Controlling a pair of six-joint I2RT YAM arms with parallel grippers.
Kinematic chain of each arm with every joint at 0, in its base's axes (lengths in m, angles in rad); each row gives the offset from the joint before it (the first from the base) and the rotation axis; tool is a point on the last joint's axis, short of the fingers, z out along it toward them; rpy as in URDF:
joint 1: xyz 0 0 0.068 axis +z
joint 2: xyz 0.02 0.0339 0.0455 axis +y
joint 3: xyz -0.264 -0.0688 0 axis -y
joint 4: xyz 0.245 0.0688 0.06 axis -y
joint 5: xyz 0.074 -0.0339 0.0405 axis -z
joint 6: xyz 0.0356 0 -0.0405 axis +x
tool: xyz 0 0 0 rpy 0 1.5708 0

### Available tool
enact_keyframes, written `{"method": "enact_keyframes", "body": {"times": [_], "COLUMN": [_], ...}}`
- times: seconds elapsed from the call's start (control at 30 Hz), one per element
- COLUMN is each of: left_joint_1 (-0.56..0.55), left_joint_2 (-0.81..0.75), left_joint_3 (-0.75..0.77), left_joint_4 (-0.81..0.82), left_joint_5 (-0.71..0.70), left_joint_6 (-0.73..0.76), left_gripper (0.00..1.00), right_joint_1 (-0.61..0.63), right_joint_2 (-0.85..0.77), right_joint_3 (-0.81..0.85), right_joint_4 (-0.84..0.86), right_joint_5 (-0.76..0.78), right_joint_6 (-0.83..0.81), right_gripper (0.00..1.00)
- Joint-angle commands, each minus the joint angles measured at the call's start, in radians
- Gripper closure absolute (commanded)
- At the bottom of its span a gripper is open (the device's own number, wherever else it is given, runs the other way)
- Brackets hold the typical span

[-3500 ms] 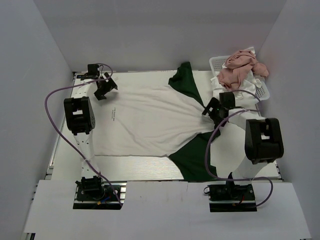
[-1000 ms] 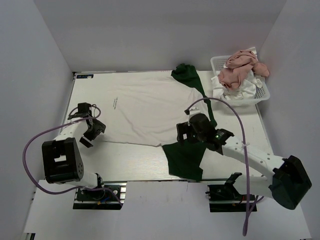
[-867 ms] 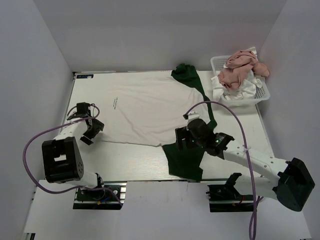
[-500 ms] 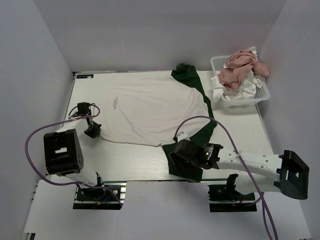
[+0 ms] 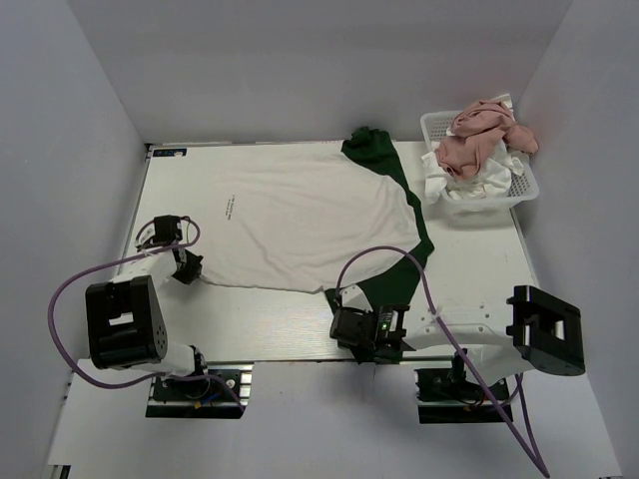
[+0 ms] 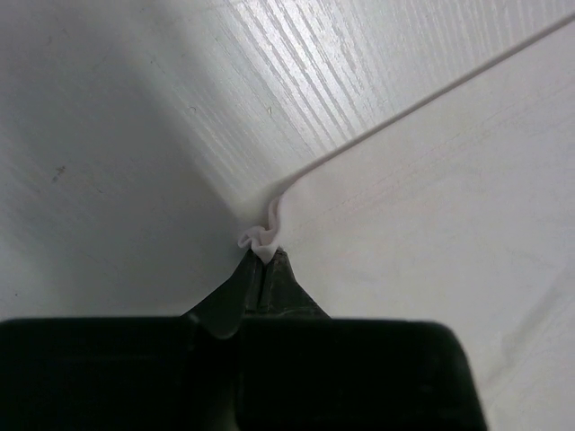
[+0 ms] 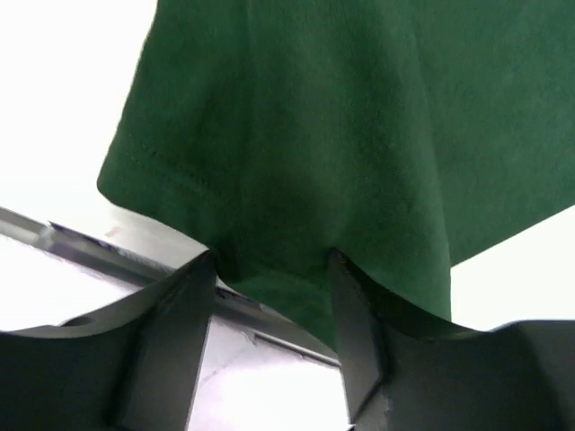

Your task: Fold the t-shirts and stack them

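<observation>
Left hand (image 6: 263, 262) clenched on white t-shirt (image 6: 431, 180) hem | right hand (image 7: 272, 260) parted, astride green sleeve (image 7: 305, 117)

Robot test cell in a lab

Plain pale walls (image 5: 300, 70) close in a white wood-grain table (image 5: 479, 259) on the left, far and right. Two robot arms (image 5: 125, 319) sit on black base plates (image 5: 195, 391) at its near edge, trailing purple cables (image 5: 62, 299). A white and green t-shirt (image 5: 300, 220) lies spread flat, and a white latticed basket (image 5: 431, 124) of clothes stands at the far right corner.
</observation>
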Motion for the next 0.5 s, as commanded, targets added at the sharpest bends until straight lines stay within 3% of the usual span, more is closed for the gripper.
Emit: {"method": "enact_keyframes", "body": {"times": [0.0, 0.07, 0.17, 0.2, 0.23, 0.47], "left_joint_1": [0.001, 0.001, 0.001, 0.001, 0.001, 0.001], "left_joint_2": [-0.003, -0.003, -0.003, -0.003, -0.023, -0.103], "left_joint_3": [-0.053, -0.053, -0.044, -0.044, -0.044, -0.015], "left_joint_4": [-0.046, -0.046, -0.055, -0.065, -0.065, -0.111], "left_joint_5": [0.010, -0.002, -0.002, 0.007, 0.007, 0.007], "left_joint_6": [0.003, 0.003, 0.003, 0.003, 0.003, 0.003], "left_gripper": [1.00, 1.00, 1.00, 1.00, 1.00, 1.00], "right_joint_1": [-0.006, -0.011, -0.029, -0.029, -0.026, -0.063], "right_joint_2": [-0.003, -0.007, -0.007, -0.012, -0.017, -0.104], "right_joint_3": [-0.036, -0.070, -0.082, -0.082, -0.078, 0.128], "right_joint_4": [0.066, 0.085, 0.109, 0.106, 0.082, -0.194], "right_joint_5": [0.066, 0.067, 0.015, -0.002, -0.006, 0.043], "right_joint_6": [0.036, 0.040, 0.031, 0.037, 0.040, 0.057], "right_gripper": [0.39, 0.38, 0.53, 0.64, 1.00, 1.00]}}
